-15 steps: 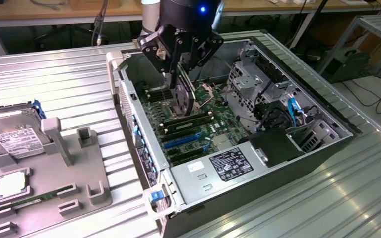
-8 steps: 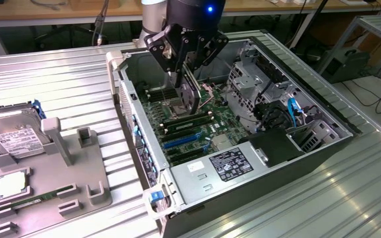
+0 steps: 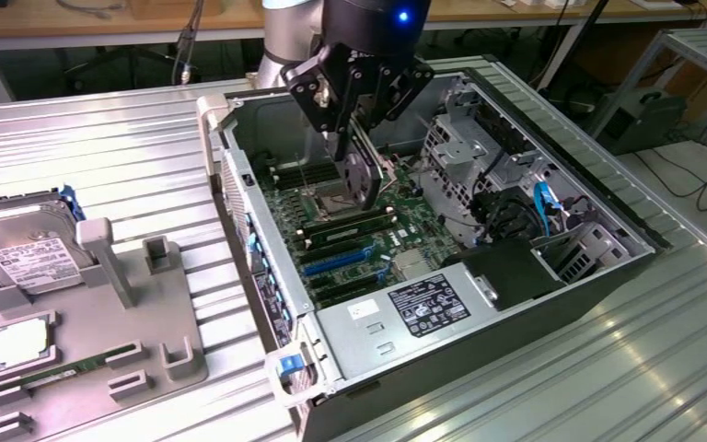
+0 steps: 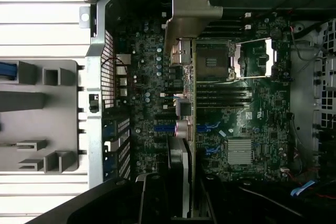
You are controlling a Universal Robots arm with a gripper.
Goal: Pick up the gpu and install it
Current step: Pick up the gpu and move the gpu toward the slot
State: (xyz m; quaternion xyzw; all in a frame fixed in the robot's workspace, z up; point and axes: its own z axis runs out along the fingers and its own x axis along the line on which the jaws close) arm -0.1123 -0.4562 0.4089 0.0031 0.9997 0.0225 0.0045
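The gripper (image 3: pixel 361 145) clamped the gpu (image 3: pixel 366 180) upright above the open computer case (image 3: pixel 477 359), mid-installation. Seating it likely demanded aligning its edge with a blue motherboard slot (image 3: pixel 335 263).

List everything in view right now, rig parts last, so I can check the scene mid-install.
gpu: one, dark board with a silver bracket, held edge-on above the motherboard inside the case
computer case: one, black and silver, lying open in the middle of the table
motherboard: one, dark green with blue slots, on the floor of the case
grey fixture: one, grey, on the table at the exterior view's left
hard drive: one, silver with a white label, resting on the fixture
memory stick: one, green, lying in the fixture's near end
table: one, ribbed silver metal, under everything
gripper: one, black, over the case, shut on the gpu
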